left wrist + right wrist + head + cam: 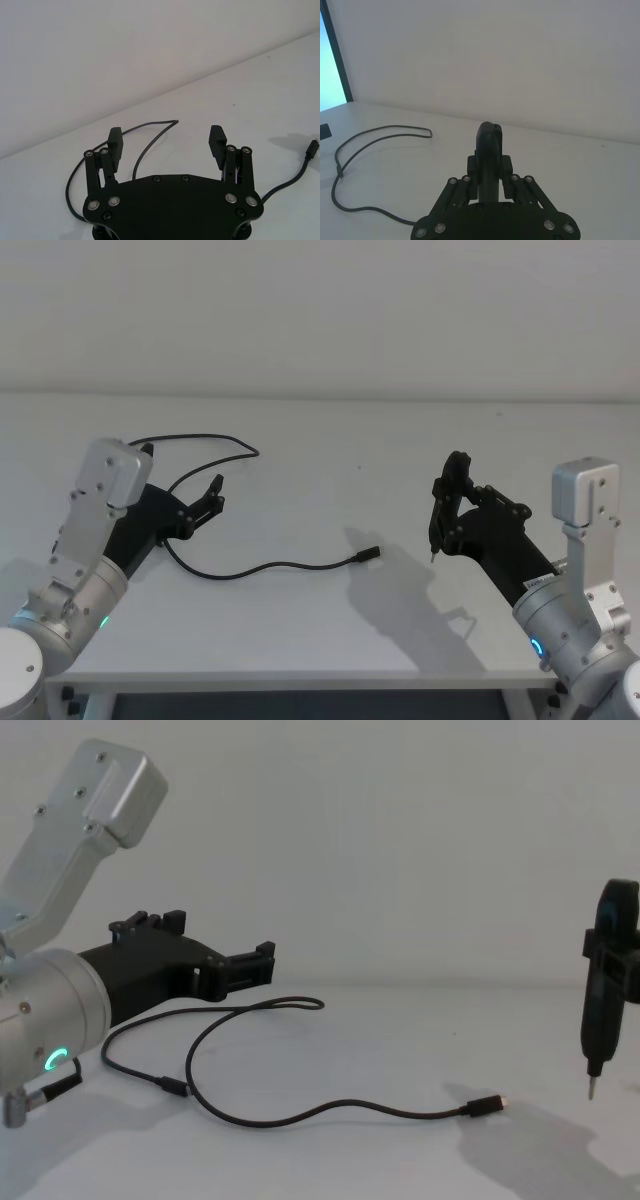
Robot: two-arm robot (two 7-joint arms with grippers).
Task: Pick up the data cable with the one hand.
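Observation:
The data cable (260, 567) lies loose on the white table, a thin black cord looping from the far left to a small plug (368, 556) near the middle. My left gripper (213, 495), black with a silver wrist and a green ring, hovers open above the cable's left loop. In the left wrist view the cable (150, 145) runs on the table beyond the spread fingers (216, 137) of the left gripper (166, 132), apart from them. From the chest, the cable (300, 1115) lies below the left gripper (262, 960). My right gripper (447, 510) is raised at the right, shut on a black pointed tool (600, 1020).
The white table (350, 440) meets a plain white wall at the back. Its front edge (300, 680) lies close to my body. The tool's shadow (400, 590) falls on the table right of the plug. A dark panel edge (335, 55) shows in the right wrist view.

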